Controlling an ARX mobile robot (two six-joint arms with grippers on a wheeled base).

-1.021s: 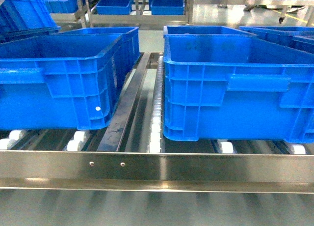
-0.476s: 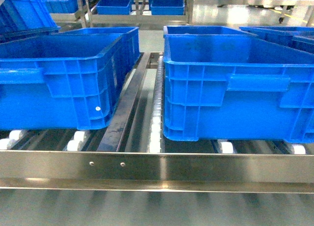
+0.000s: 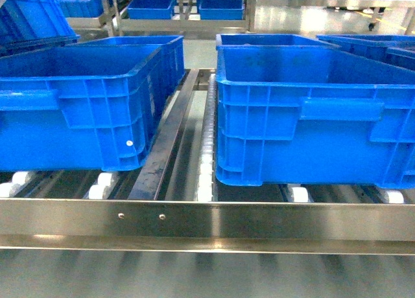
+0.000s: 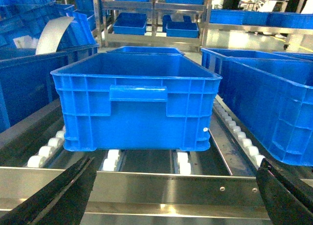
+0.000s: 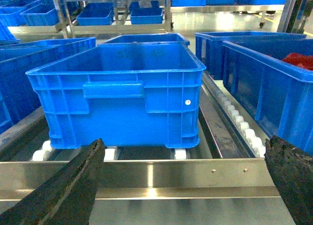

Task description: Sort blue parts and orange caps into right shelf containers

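Observation:
Two large blue ribbed crates, the right shelf containers, stand on the roller shelf in the head view: one on the left point(image 3: 78, 110), one on the right point(image 3: 311, 116). The left crate point(image 4: 137, 112) faces my left gripper point(image 4: 175, 166), which is open with nothing between its black fingers point(image 4: 58, 191). The right crate point(image 5: 117, 95) faces my right gripper point(image 5: 185, 146), also open and empty. Both grippers hang in front of the shelf's steel front rail point(image 3: 207, 223). No blue parts or orange caps are in view, and neither gripper shows in the head view.
White rollers point(image 3: 205, 168) and a steel divider point(image 3: 162, 149) run between the crates. More blue crates stand behind and beside them; one at the far right point(image 5: 274, 83) holds something reddish point(image 5: 299, 60). Racks with further bins point(image 3: 152, 6) fill the background.

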